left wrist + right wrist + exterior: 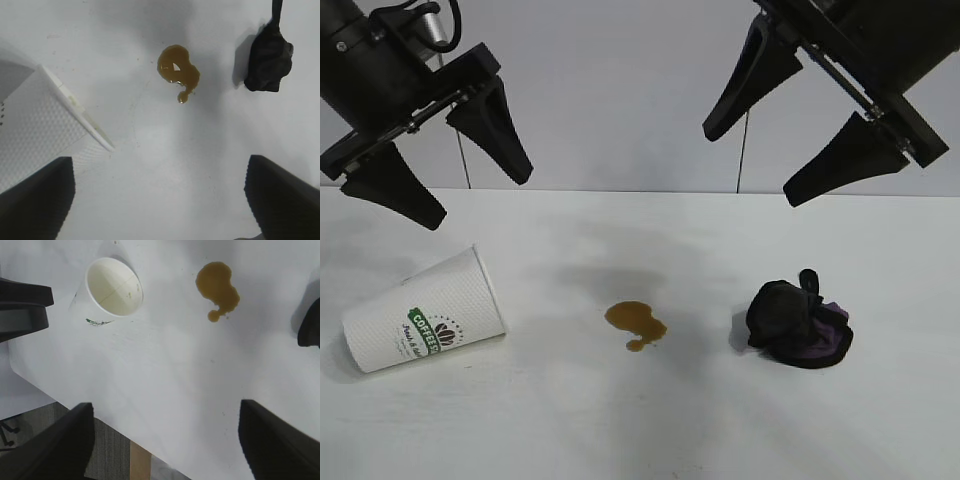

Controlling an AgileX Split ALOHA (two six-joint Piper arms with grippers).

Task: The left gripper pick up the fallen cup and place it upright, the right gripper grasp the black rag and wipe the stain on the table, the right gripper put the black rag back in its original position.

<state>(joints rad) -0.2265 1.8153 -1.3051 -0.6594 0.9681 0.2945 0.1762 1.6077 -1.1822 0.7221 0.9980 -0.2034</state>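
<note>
Cup lies toppled at the bench's left, under the left gripper, fingers spread above the table. Stain sits mid-bench; black rag, seemingly untouched, waits beneath the right gripper, fingers released.

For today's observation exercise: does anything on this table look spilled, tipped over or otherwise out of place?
Yes. The cup lies on its side at the table's left. An amber-brown stain sits mid-table, between the cup and the bunched black rag. Both grippers hang open above, touching nothing.

Exterior faces arms; wrist views share stain.
</note>
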